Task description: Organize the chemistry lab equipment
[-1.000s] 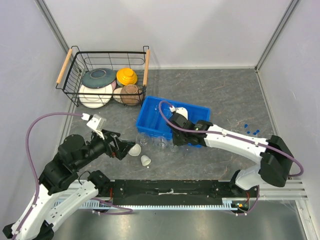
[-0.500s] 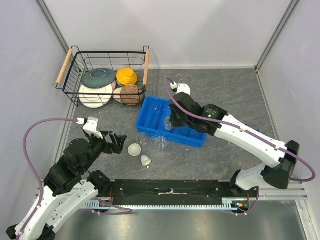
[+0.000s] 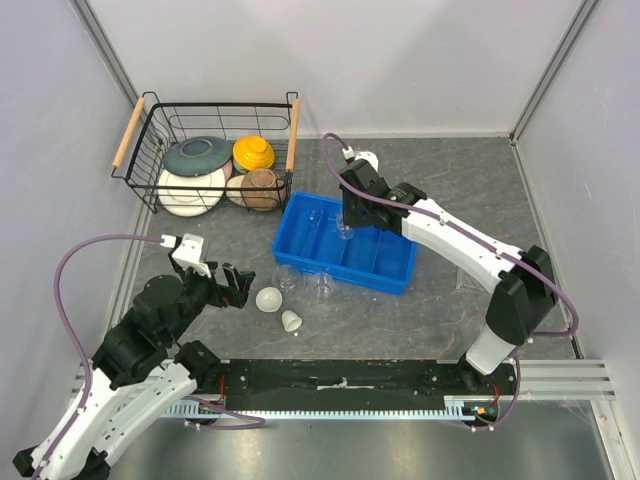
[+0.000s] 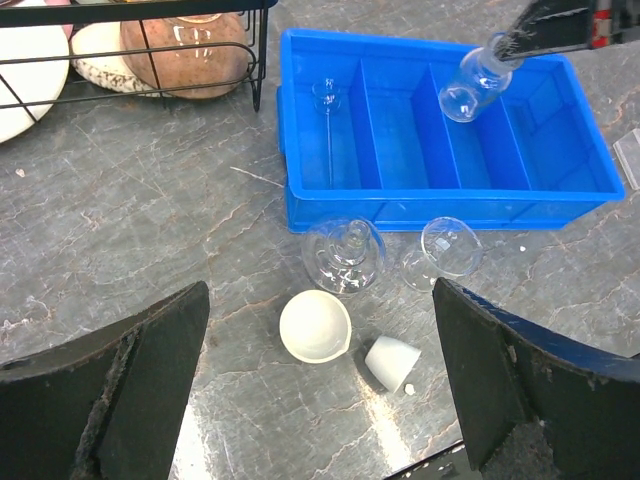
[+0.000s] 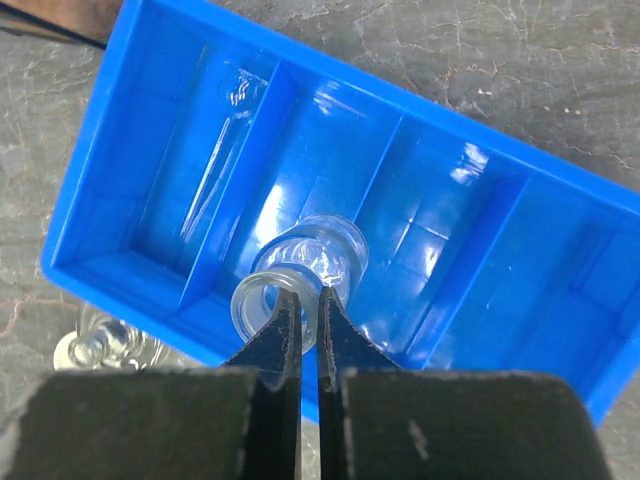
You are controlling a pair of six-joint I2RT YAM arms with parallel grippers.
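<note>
My right gripper (image 3: 345, 224) is shut on the rim of a small clear glass flask (image 5: 305, 262), which hangs over a middle compartment of the blue tray (image 5: 470, 290). The same flask (image 4: 470, 85) also shows in the left wrist view. A thin glass piece (image 4: 327, 100) lies in the tray's left compartment. On the table before the tray (image 3: 300, 262) are a clear flask (image 4: 343, 255), a clear round piece (image 4: 442, 248), a white dish (image 4: 315, 325) and a small white cup on its side (image 4: 391, 361). My left gripper (image 4: 320, 300) is open and holds nothing, just short of the dish.
A black wire basket (image 3: 220, 103) with coloured bowls and plates stands at the back left, close to the tray's corner. Several small blue caps (image 3: 505, 263) lie on the table to the right. A clear flat piece (image 4: 630, 155) lies right of the tray.
My right gripper has carried the flask from the tray's front edge up and back over the tray. My left gripper has drawn back to the left, away from the white dish.
</note>
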